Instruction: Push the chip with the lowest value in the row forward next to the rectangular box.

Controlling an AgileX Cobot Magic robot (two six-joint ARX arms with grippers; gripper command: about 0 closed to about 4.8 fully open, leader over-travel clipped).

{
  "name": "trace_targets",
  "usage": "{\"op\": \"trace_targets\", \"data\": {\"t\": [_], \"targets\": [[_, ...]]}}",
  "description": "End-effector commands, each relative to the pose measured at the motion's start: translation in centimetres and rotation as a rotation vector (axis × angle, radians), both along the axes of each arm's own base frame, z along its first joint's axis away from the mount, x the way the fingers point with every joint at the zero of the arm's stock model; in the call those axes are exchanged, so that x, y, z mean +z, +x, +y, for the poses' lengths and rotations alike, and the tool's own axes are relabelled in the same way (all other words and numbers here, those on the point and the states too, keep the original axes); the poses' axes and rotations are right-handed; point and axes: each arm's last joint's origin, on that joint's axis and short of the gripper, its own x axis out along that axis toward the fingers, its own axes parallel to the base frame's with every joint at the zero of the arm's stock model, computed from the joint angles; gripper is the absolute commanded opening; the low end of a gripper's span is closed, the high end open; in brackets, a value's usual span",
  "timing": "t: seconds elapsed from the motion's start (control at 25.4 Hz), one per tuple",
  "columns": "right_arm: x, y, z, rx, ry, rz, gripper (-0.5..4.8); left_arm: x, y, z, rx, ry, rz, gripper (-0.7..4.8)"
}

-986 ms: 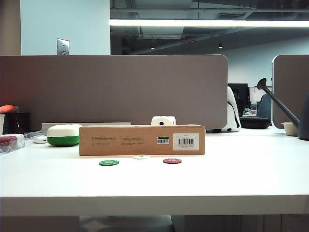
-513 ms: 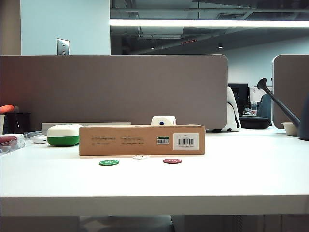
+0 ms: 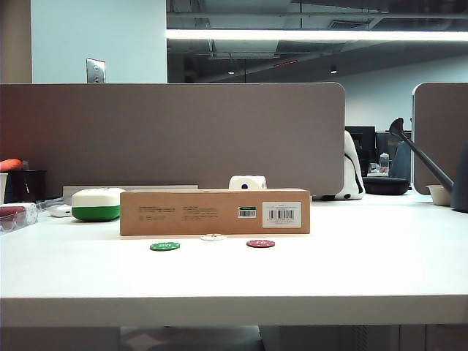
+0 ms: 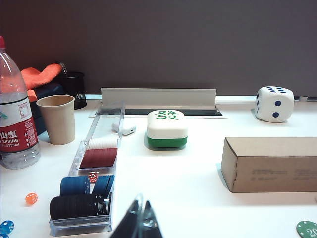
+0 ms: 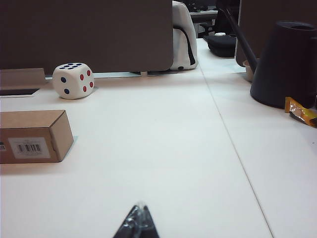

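Observation:
Three chips lie in front of the rectangular box (image 3: 190, 213) in the exterior view. The white chip (image 3: 213, 237) sits right at the foot of the box, further back than the green chip (image 3: 164, 246) and the dark red chip (image 3: 260, 243). Neither arm shows in the exterior view. My left gripper (image 4: 142, 208) is shut and empty, well above the table, short of the box (image 4: 272, 166) and the green chip (image 4: 308, 229). My right gripper (image 5: 140, 207) is also shut and empty, over bare table, well back from the box end (image 5: 29, 135).
A white-and-green mahjong tile stands left of the box and a large die (image 3: 247, 182) behind it. A clear chip tray (image 4: 91, 198), paper cup (image 4: 56, 118) and water bottle (image 4: 15, 124) are at the left. A dark watering can (image 5: 287, 64) stands at the right.

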Motion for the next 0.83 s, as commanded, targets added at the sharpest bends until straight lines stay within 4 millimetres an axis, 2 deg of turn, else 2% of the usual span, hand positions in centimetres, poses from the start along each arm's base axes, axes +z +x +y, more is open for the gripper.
{"op": "trace_targets", "data": {"t": [0.04, 0.83], "targets": [[-0.02, 0.03, -0.01, -0.002, -0.002, -0.010, -0.06, 0.22, -0.04, -0.01, -0.004, 0.001, -0.011, -0.05], [-0.08, 0.02, -0.01, -0.002, -0.003, -0.004, -0.06, 0.22, -0.04, -0.01, -0.004, 0.001, -0.011, -0.05]]}}
